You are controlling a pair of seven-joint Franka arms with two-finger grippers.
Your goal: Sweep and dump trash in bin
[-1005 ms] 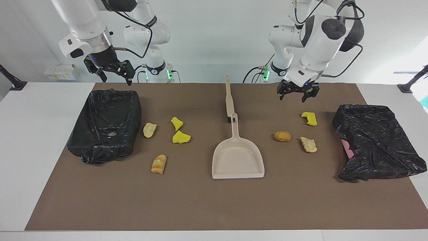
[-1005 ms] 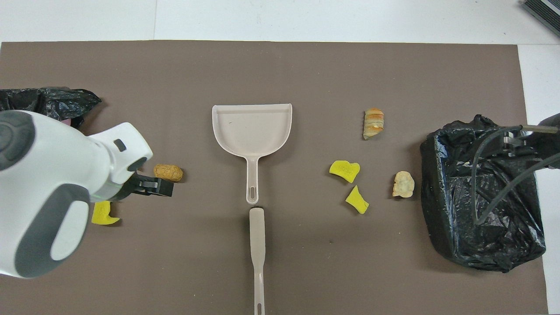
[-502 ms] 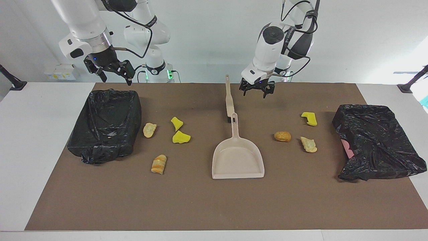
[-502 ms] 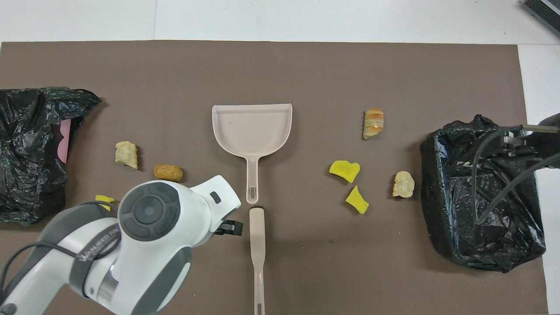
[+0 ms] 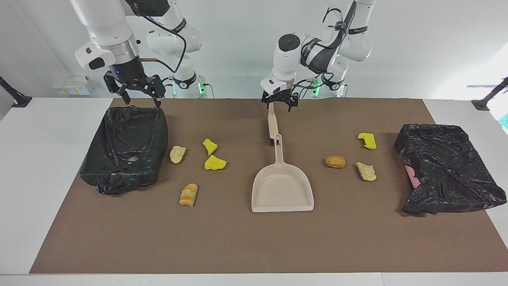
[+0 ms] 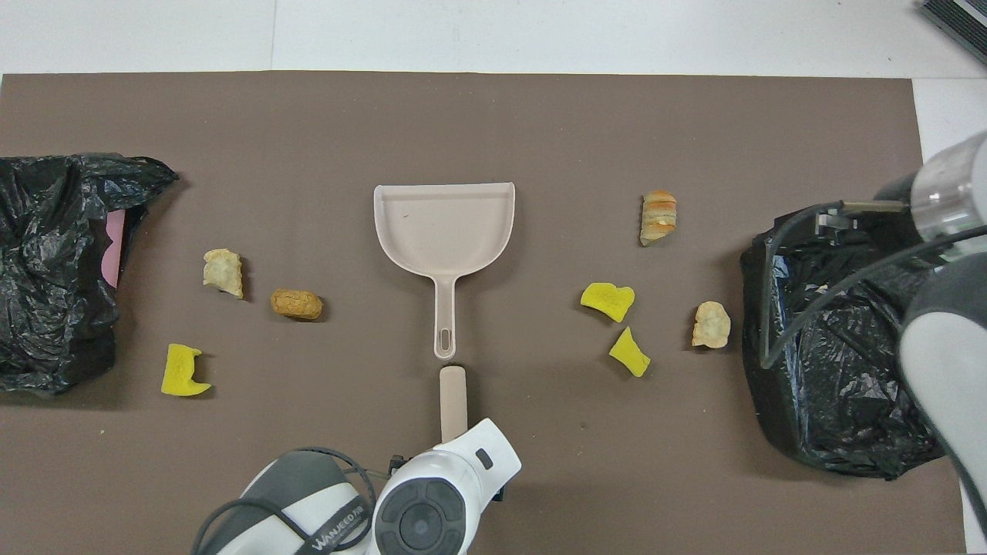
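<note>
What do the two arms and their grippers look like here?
Both arms are glossy white with grey joint caps and loose black cables. The left gripper and right gripper are black, each under a silver wrist ring. Green lights glow at the bases; the overhead view shows lettering on the left arm.

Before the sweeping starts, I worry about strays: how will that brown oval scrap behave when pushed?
The brown oval scrap looks rounded, so it may roll rather than slide. It seems light. It lies near the dustpan, a short push.

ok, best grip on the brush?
Take the brush by its thin handle, from straight above. It lies flat, end to end with the dustpan handle, its handle end nearer the robots. The open left gripper is over that end.
</note>
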